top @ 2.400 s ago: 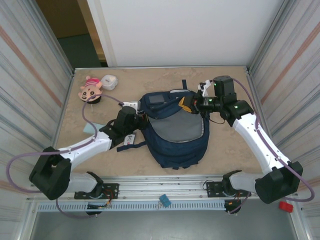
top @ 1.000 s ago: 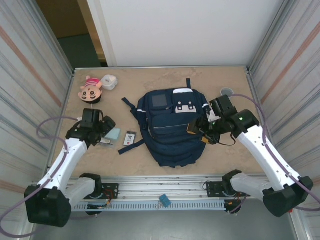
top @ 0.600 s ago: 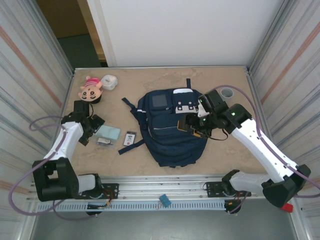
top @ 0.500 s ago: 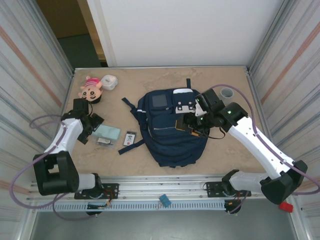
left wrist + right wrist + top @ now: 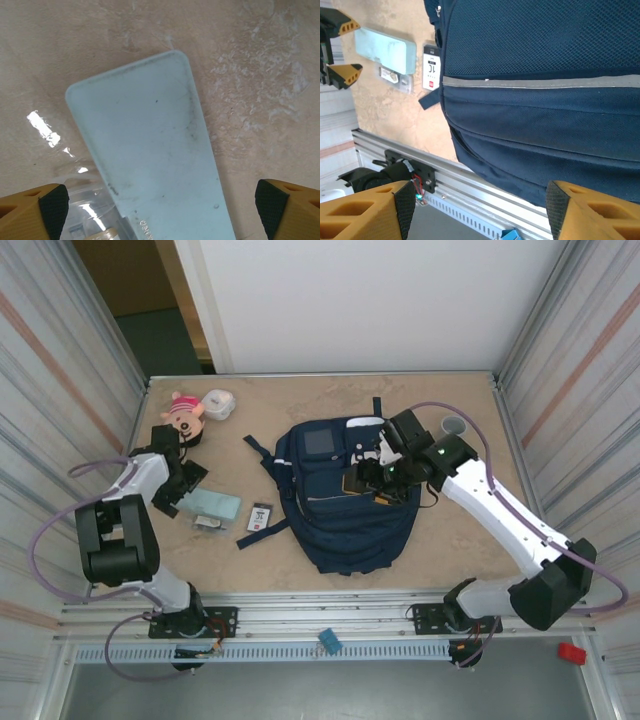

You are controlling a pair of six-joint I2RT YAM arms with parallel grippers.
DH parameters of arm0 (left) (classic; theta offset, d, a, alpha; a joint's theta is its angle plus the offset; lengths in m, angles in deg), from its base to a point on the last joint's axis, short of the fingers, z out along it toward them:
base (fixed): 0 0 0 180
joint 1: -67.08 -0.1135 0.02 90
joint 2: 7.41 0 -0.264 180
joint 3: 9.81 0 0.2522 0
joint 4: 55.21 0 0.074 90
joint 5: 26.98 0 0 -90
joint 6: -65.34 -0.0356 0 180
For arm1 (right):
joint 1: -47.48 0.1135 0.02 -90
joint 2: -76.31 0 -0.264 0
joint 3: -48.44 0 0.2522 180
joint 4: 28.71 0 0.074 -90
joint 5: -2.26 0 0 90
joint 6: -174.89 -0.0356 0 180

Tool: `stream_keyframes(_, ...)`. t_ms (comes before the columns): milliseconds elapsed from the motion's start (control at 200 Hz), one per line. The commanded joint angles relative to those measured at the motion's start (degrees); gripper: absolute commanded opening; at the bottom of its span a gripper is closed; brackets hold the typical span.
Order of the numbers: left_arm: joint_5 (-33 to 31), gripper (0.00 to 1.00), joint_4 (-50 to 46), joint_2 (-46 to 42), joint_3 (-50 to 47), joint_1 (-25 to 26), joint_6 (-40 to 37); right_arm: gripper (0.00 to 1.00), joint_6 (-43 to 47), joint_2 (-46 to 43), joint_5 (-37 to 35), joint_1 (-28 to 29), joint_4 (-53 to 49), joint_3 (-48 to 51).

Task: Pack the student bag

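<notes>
Yellow left fingers [image 5: 25,214] wide, empty; right fingers [image 5: 360,212] spread.

On my left wrist camera, the pale blue case [image 5: 150,150] runs off the bottom edge. The clear packet [image 5: 75,210] beside it is cropped there too, and I can't make out its contents. The left gripper [image 5: 160,217] has its fingertips [image 5: 47,207] cut off at the bottom corners. On my right wrist camera, the student bag [image 5: 535,100] overruns the top and right edges, and the print on the small card [image 5: 431,67] is too small to read. From above, the right arm [image 5: 490,500] hides part of the bag's upper front.
</notes>
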State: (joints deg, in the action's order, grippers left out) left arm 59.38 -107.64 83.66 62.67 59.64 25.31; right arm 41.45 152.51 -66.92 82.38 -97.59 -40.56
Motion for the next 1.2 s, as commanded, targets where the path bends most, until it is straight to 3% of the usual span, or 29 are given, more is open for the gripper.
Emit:
stream_keyframes(0, -0.99, 0.95, -0.32, 1.68, 1.58, -0.52, 2.24, 0.7, 1.93, 1.24, 0.79, -0.24, 0.22, -2.08)
stream_keyframes(281, -1.25, 0.91, 0.55, 5.52, 2.26, -0.57, 3.22, 0.7, 3.33, 2.71, 2.67, -2.61, 0.31, -2.43)
stream_keyframes(586, -1.76, 0.72, 0.19, 7.38, 3.92, -0.61, 4.3, 0.7, 3.98, 3.12, 3.89, -4.39, 0.44, -2.18)
stream_keyframes(842, 0.42, 0.6, -0.44, 2.76, 3.04, -0.6, 6.85, 0.7, 4.07, 1.92, 4.12, -4.57, 2.8, -1.6)
stream_keyframes(952, 2.65, 0.57, -0.53, -2.45, 1.85, -0.56, 8.87, 0.7, 3.19, -1.01, 4.27, -4.66, 7.64, 0.71)
stream_keyframes(1198, 11.31, 0.56, -0.27, -16.47, -2.62, 1.24, 16.05, 0.69, -0.74, -11.09, 5.85, -1.81, 32.38, 13.64)
